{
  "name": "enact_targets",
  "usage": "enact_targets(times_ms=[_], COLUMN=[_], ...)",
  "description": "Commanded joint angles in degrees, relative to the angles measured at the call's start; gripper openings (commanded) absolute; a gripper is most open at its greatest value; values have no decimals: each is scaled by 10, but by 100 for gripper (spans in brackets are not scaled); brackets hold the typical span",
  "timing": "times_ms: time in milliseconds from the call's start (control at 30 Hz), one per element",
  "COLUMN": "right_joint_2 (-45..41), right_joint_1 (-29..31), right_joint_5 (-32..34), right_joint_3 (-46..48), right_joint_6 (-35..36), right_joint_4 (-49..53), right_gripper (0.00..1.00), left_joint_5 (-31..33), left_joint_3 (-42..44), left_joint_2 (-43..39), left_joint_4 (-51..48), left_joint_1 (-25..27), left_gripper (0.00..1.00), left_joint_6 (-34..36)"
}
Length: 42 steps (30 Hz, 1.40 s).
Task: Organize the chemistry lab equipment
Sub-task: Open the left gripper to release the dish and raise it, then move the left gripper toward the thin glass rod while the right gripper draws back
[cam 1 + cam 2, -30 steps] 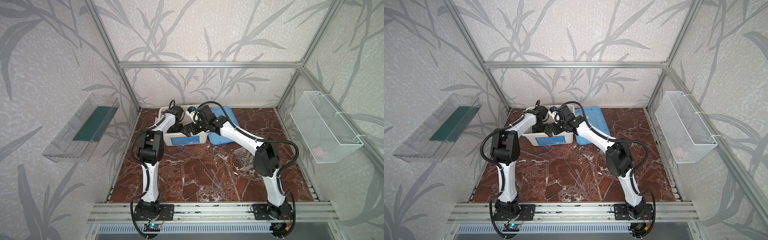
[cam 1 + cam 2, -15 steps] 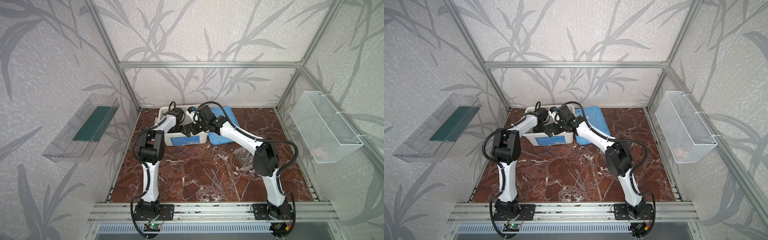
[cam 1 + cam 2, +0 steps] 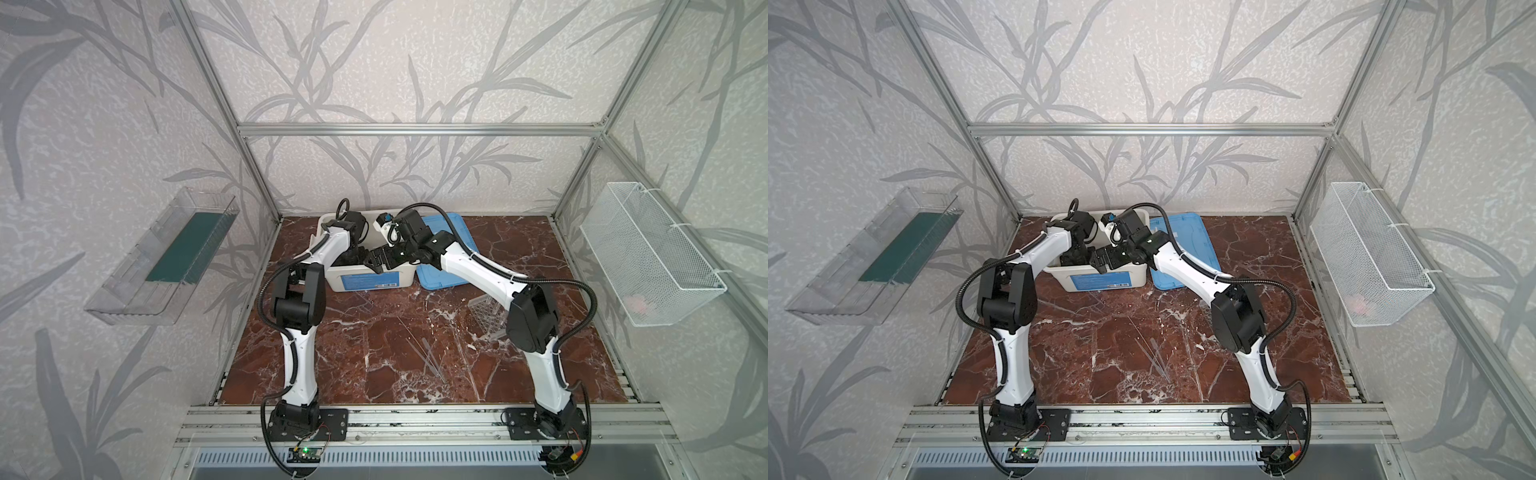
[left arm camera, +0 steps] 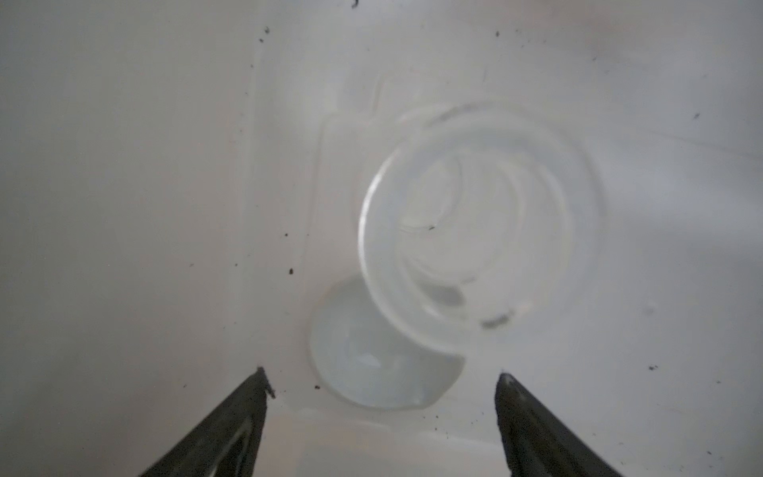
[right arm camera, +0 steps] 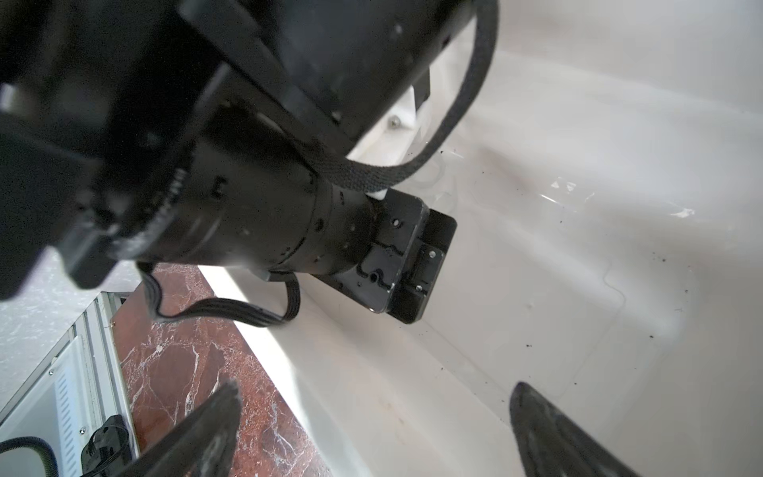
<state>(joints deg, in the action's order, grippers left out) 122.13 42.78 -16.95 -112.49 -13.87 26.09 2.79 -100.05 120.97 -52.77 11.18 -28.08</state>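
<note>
Both top views: both arms reach into the white tub (image 3: 409, 276) at the back of the desk (image 3: 374, 374), and its blue lid (image 3: 453, 245) lies flat on the desk just beside it, so the tub is uncovered. The right gripper (image 3: 376, 261) hangs over the tub's front edge. The left gripper is down inside, mostly hidden by its own arm. The clear rack (image 3: 484, 316) sits on the desk, half behind the right arm, and the pipettes (image 3: 1152, 357) lie loose mid-desk, well apart from the tub. Left wrist view: the left gripper (image 4: 382, 373) is spread wide and holds nothing. It points at the tub floor, where we see the beaker (image 4: 475, 223) and the small white dish (image 4: 371, 351), the beaker overlapping the dish in this view. We can't tell whether they touch. Right wrist view: the right gripper (image 5: 377, 396) is also wide and empty, half over the tub rim, looking at the left arm (image 5: 264, 223) inside the tub. Our read: beaker and dish are stowed, rack and pipettes are still to go, and the lid goes on last. Test tubes: we can't place them in any view.
</note>
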Motion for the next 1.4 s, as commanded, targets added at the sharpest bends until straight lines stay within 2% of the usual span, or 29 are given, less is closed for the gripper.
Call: enact_targets(times_ms=[0, 200, 533, 700, 867, 1000, 1067, 1167, 1267, 1367], right_joint_2=[-51, -123, -321, -417, -525, -587, -607, -636, -664, -675], right_joint_1=[-2, -2, -3, -3, -3, -3, -4, -4, -4, -4], right_joint_5=[6, 18, 68, 99, 138, 149, 158, 166, 174, 162], right_joint_3=[-11, 34, 219, 307, 408, 476, 500, 538, 573, 602], right_joint_6=[-1, -5, -15, -20, -37, -47, -52, -62, -78, -94], right_joint_4=[13, 5, -19, 22, 55, 73, 86, 92, 84, 73], right_gripper=[99, 99, 99, 99, 99, 99, 99, 99, 99, 99], left_joint_5=[18, 4, -84, -82, -87, -82, -66, -41, -20, -17], left_joint_3=[-22, -23, 15, 40, 120, 183, 212, 253, 328, 383], left_joint_2=[-55, -129, -284, -359, -435, -456, -454, -447, -449, -426], left_joint_4=[-36, -50, -59, -81, -39, -3, 3, 21, 103, 173], left_joint_1=[2, 2, 6, 44, 128, 192, 220, 270, 323, 343], left_gripper=[90, 99, 99, 98, 97, 97, 84, 79, 78, 71], left_joint_6=[3, 5, 15, -8, -89, -179, -260, -379, -506, -599])
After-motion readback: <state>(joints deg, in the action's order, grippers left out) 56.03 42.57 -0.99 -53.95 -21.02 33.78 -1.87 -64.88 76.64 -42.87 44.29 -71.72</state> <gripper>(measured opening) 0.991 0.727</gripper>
